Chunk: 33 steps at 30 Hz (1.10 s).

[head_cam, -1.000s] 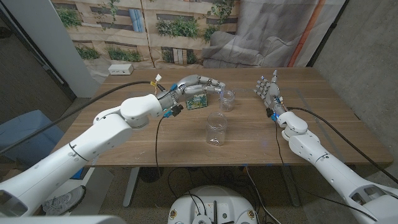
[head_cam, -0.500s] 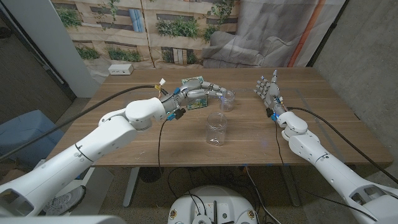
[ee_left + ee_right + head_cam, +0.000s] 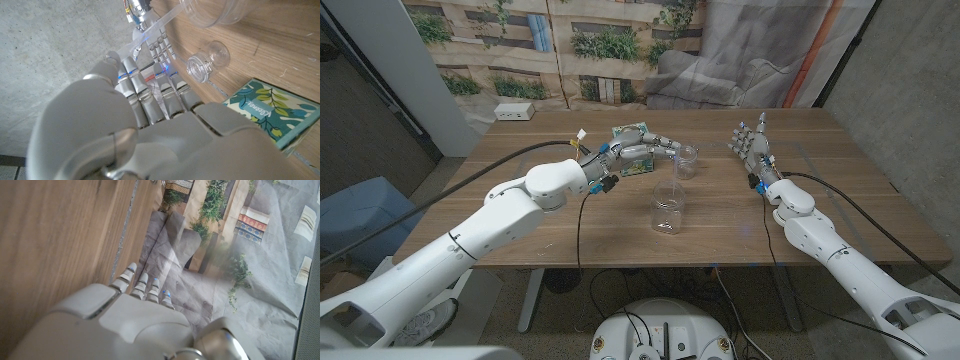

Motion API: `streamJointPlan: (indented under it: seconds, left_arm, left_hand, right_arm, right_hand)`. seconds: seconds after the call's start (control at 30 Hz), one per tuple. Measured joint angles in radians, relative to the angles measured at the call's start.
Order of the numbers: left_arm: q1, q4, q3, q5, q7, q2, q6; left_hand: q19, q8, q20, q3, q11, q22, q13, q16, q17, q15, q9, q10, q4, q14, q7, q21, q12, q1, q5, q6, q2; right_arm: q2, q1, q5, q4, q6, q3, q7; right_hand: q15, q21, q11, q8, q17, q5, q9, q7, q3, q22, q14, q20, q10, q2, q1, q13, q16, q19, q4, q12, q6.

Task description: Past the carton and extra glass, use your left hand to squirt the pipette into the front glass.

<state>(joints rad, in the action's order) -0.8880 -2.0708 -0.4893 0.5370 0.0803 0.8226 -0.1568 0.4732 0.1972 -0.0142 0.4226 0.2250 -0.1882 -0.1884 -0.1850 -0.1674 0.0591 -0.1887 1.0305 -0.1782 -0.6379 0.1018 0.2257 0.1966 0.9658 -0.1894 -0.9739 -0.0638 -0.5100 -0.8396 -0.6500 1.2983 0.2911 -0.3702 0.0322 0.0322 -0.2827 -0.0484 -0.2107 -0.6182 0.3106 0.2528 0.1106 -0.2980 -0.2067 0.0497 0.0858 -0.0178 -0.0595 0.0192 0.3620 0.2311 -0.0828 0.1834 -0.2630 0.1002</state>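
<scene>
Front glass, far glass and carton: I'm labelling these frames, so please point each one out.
front glass (image 3: 668,207), head view, clear side wall.
far glass (image 3: 687,162), head view, side wall.
carton (image 3: 272,112), left wrist view, printed top face.

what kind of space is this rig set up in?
Probably a lab or test bay, not a home: a bare concrete wall, a printed building-and-plants backdrop with a grey sheet hung behind the wooden table, and loose cabling along the arms.

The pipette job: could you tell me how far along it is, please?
Done: the left hand grips the pipette, next to the carton. In hand: it is reaching near the rear glass. Left: bring the tip over the front glass and squirt. The right hand holds nothing.
</scene>
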Motion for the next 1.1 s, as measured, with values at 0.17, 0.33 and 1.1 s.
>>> streamJointPlan:
  seconds: [0.17,0.33,1.1]
  left_arm:
    - [0.003,0.014,-0.005,-0.003,0.003,-0.009,0.020]
    - [0.005,0.025,-0.012,-0.003,0.006,-0.019,0.023]
    - [0.003,0.067,-0.032,0.019,0.018,-0.047,0.033]
  left_hand:
    - [0.000,0.000,0.000,0.000,0.000,0.000,0.000,0.000,0.000,0.000,0.000,0.000,0.000,0.000,0.000,0.000,0.000,0.000,0.000,0.000,0.000]
    - [0.000,0.000,0.000,0.000,0.000,0.000,0.000,0.000,0.000,0.000,0.000,0.000,0.000,0.000,0.000,0.000,0.000,0.000,0.000,0.000,0.000]
    - [0.000,0.000,0.000,0.000,0.000,0.000,0.000,0.000,0.000,0.000,0.000,0.000,0.000,0.000,0.000,0.000,0.000,0.000,0.000,0.000,0.000]
  right_arm:
    - [0.000,0.000,0.000,0.000,0.000,0.000,0.000]
    - [0.001,0.000,0.000,0.000,0.000,0.000,0.000]
    - [0.001,0.000,0.000,-0.001,0.000,0.000,-0.001]
  right_hand:
    - [0.000,0.000,0.000,0.000,0.000,0.000,0.000,0.000,0.000,0.000,0.000,0.000,0.000,0.000,0.000,0.000,0.000,0.000,0.000,0.000,0.000]
    - [0.000,0.000,0.000,0.000,0.000,0.000,0.000,0.000,0.000,0.000,0.000,0.000,0.000,0.000,0.000,0.000,0.000,0.000,0.000,0.000,0.000]
    - [0.000,0.000,0.000,0.000,0.000,0.000,0.000,0.000,0.000,0.000,0.000,0.000,0.000,0.000,0.000,0.000,0.000,0.000,0.000,0.000,0.000]
